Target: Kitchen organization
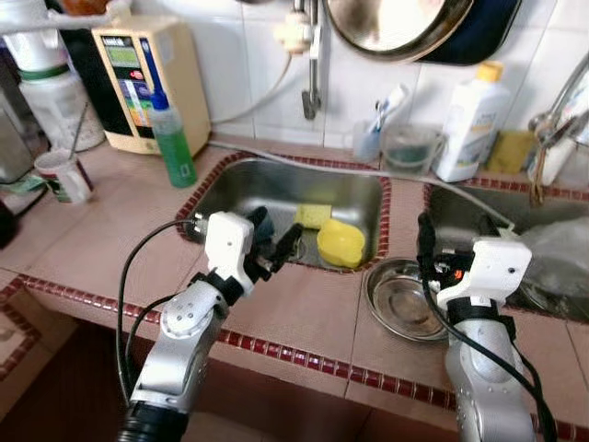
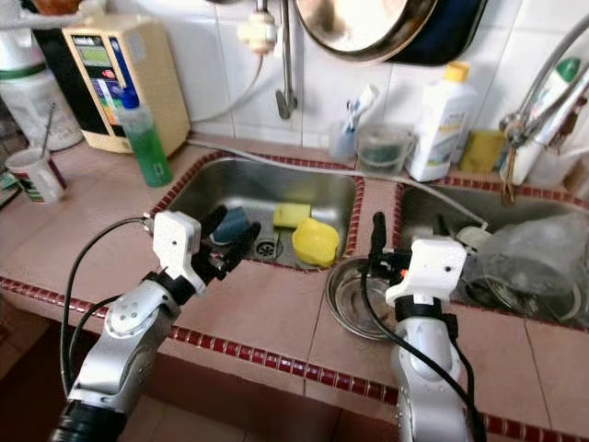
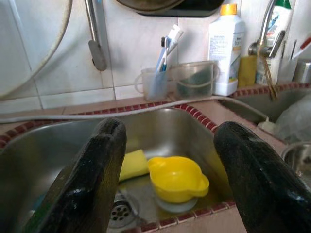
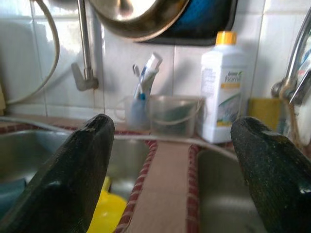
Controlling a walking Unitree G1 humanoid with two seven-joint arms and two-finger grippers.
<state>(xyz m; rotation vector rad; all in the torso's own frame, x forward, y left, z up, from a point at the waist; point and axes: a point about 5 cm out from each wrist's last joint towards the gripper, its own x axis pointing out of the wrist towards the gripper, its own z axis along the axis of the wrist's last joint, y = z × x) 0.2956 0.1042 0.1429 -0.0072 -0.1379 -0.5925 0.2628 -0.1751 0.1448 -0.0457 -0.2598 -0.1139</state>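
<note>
Nearest the camera, two silver arms reach over the tiled desk toward the left sink basin (image 1: 359,189). The left tool (image 1: 273,247) hovers just above the basin's front rim with its black fingers spread apart and nothing between them; in its wrist view the yellow bowl (image 3: 177,178) sits framed between them. The right tool (image 2: 376,236) stands over the strip of desk between the two basins, its fingers likewise parted and empty, just beside the steel bowl (image 1: 405,299) that rests on the desk by the basin's front right corner. Inside the basin the yellow bowl lies near the drain, touching a yellow sponge (image 1: 312,215) behind it. A green bottle (image 1: 172,138) stands on the desk off the basin's back left corner, and a white detergent bottle (image 1: 470,121) off its back right. The step in hand looks like an approach to the yellow bowl. The next move would call for lowering the left tool into the basin and closing on the bowl's rim.
</note>
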